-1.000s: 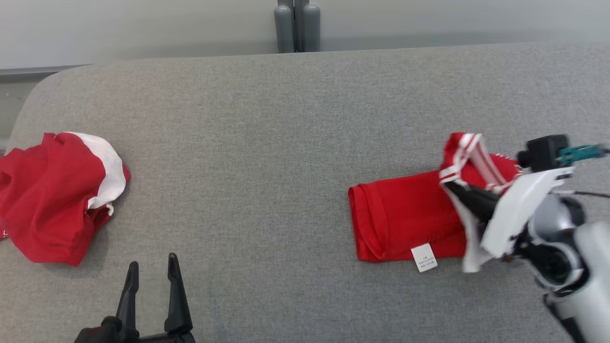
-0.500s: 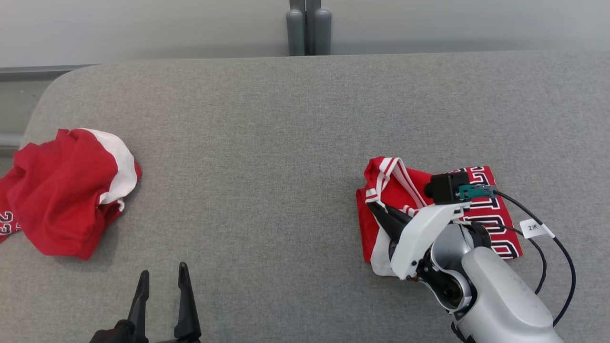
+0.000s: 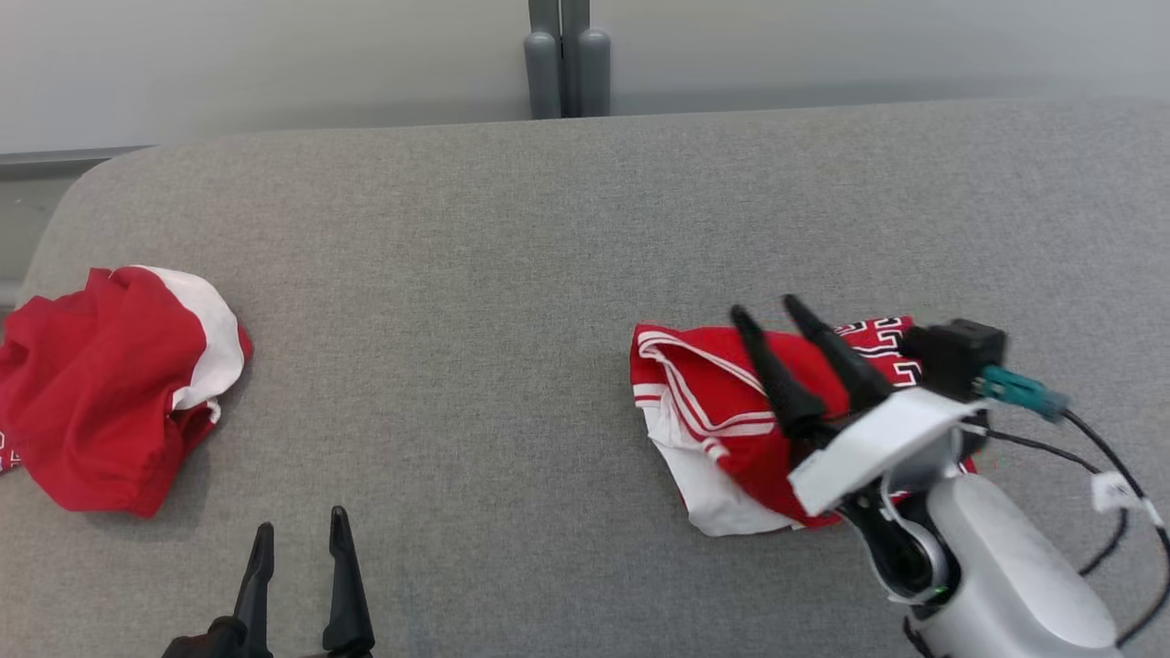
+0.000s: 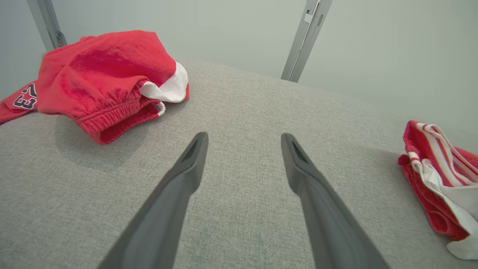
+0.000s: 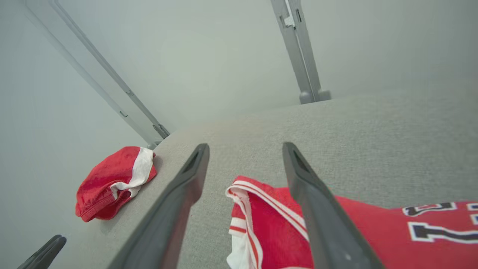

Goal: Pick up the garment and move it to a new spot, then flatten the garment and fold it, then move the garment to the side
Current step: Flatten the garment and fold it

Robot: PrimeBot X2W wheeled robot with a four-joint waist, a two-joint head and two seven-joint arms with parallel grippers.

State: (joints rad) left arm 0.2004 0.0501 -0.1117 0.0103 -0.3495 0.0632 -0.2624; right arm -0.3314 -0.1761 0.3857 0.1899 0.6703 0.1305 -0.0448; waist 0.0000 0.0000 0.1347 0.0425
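Grey cloth covers the table (image 3: 512, 256), with a pale wall (image 3: 274, 64) behind it. On its right side lies the red jersey (image 3: 704, 402), roughly folded, with white lining and striped trim showing along its left end. Over it hangs the right hand (image 3: 763, 307), fingers apart and gripping nothing. By the near edge the left hand (image 3: 302, 521) is spread too, empty. A crumpled red and white garment (image 3: 101, 393) sits far left.

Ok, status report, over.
Right gripper open over folded red jersey, holding nothing. Left gripper open, empty. Crumpled red shorts far left, out of the way.
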